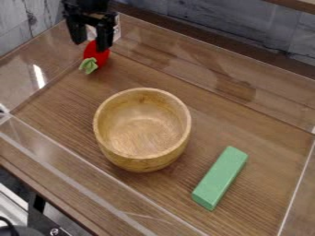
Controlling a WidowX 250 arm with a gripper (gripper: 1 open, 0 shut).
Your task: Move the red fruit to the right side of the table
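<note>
Over red fruit, tool vertical, spread

The arm above the claw is cut off by the top edge. The claw's fingers cover the upper end of the red fruit, and whether they touch it cannot be told. The counter runs out of frame at right and bottom left. Dark gear in the bottom-left corner is too cropped to identify.

Right of the wooden bowl, only the green block interrupted open bench between acrylic walls.
</note>
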